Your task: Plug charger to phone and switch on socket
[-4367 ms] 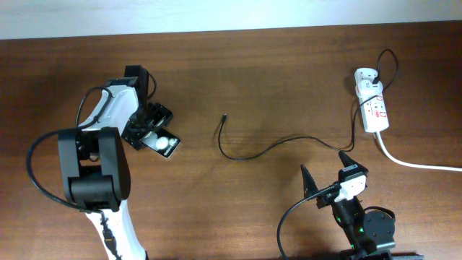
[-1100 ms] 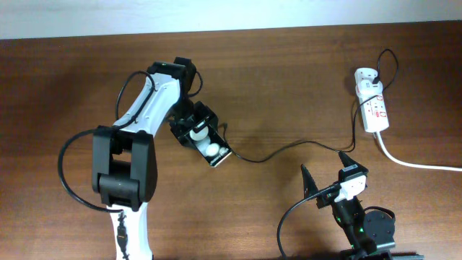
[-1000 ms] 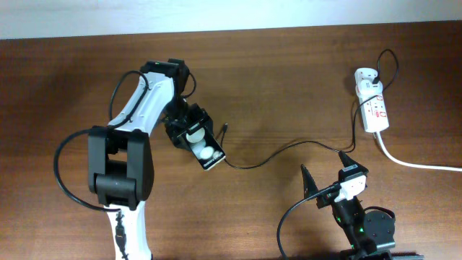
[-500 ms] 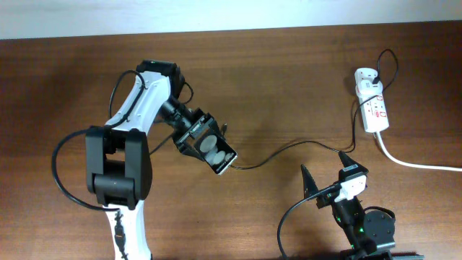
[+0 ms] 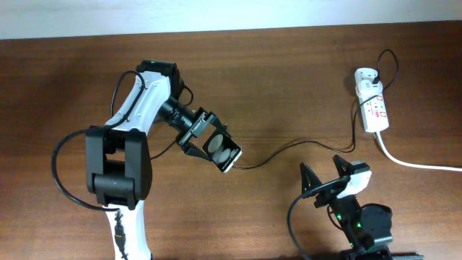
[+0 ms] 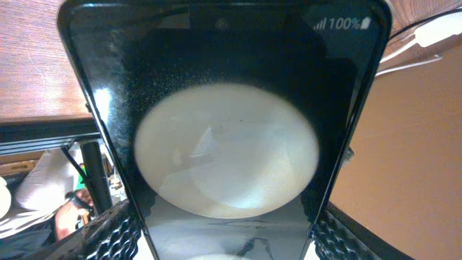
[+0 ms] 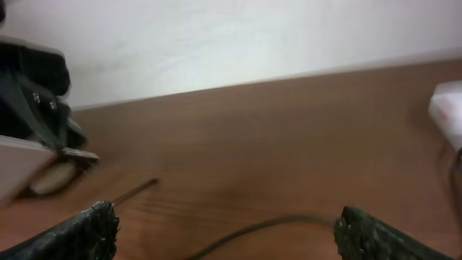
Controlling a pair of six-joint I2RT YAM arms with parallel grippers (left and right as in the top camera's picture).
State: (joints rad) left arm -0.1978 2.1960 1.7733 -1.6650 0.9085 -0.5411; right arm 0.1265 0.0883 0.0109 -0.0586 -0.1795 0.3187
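The left tool [image 5: 208, 139] is clamped on the phone [image 5: 222, 150], which it holds tilted over the tabletop [image 5: 289, 72] at the charger [image 5: 289, 145] cable's free end. The right tool [image 5: 322, 172] gapes wide, empty. It should take hold of the phone as the left tool lets go. The socket [image 5: 373, 108] lies far right.

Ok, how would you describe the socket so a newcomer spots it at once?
In the overhead view, go to the right end of the brown wooden table. The socket is the small white strip lying there, with red marks on its face. A thick white cord leaves its lower end, unlike the thin black charger beside it.
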